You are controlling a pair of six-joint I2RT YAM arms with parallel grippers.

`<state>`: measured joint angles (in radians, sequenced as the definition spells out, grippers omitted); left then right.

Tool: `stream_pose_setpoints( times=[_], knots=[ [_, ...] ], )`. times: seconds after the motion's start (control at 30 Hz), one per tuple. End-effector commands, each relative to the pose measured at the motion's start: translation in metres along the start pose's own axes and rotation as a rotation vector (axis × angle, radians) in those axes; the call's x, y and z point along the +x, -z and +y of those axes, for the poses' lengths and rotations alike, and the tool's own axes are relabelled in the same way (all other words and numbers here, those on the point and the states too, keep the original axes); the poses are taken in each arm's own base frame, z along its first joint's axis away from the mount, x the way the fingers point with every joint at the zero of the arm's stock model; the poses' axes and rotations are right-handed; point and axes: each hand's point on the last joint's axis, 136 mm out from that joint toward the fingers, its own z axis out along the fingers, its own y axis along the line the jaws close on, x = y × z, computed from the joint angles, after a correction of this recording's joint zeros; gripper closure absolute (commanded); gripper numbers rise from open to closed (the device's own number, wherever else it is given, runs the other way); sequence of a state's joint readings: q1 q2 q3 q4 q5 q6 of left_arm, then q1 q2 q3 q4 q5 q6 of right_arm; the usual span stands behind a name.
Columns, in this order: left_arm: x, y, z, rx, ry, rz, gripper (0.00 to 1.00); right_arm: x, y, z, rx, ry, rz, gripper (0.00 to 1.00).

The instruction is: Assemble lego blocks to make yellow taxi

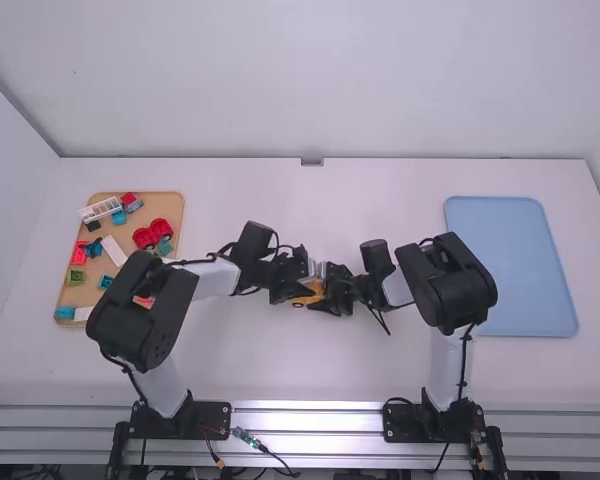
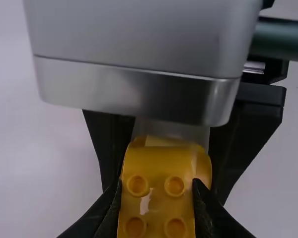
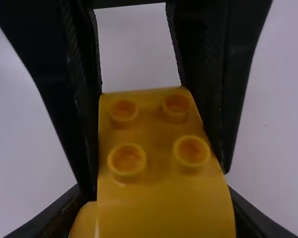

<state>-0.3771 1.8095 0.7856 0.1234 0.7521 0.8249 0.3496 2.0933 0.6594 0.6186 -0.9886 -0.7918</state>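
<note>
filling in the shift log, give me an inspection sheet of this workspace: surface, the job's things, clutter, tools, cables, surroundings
Surface: white table, with a blue tray at the right
Job's things: yellow studded blocks, held between the two arms around mid-table
Clutter: mixed coloured blocks in the tan tray at the left, some red pieces among them
Left tool: shut on the yellow blocks
Right tool: shut on the yellow blocks, facing the left tool
Cables: dark cables along both arms, more by the front rails
Surroundings: pale wall behind the table
</note>
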Motion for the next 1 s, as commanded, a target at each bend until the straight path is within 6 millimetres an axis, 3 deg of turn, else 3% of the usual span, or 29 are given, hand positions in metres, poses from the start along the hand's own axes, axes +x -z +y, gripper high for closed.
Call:
stream_pose_setpoints(
  times=[0.0, 0.33, 0.43, 0.53, 0.77, 0.97],
  knots=[
    [0.057, -0.019, -0.041, 0.076, 0.036, 0.182, 0.98, -0.002, -0.006, -0.006, 0.006, -0.005, 0.008, 0.79],
    [0.058, -0.018, -0.06, 0.155, -0.067, 0.137, 0.98, -0.001, -0.005, -0.008, 0.01, -0.008, 0.007, 0.79],
    [0.061, -0.017, -0.058, 0.149, -0.044, 0.167, 0.98, -0.001, -0.005, -0.007, 0.009, -0.009, 0.006, 0.8],
    [0.065, -0.016, -0.042, 0.087, -0.001, 0.225, 0.98, -0.001, -0.005, -0.008, 0.01, -0.009, 0.007, 0.81],
    [0.04, -0.001, -0.019, -0.021, 0.017, 0.212, 0.98, 0.001, -0.004, -0.007, 0.014, -0.013, 0.012, 0.82],
    [0.013, 0.019, -0.022, -0.05, -0.035, 0.15, 0.98, 0.002, -0.004, -0.006, 0.013, -0.015, 0.014, 0.83]
  ],
)
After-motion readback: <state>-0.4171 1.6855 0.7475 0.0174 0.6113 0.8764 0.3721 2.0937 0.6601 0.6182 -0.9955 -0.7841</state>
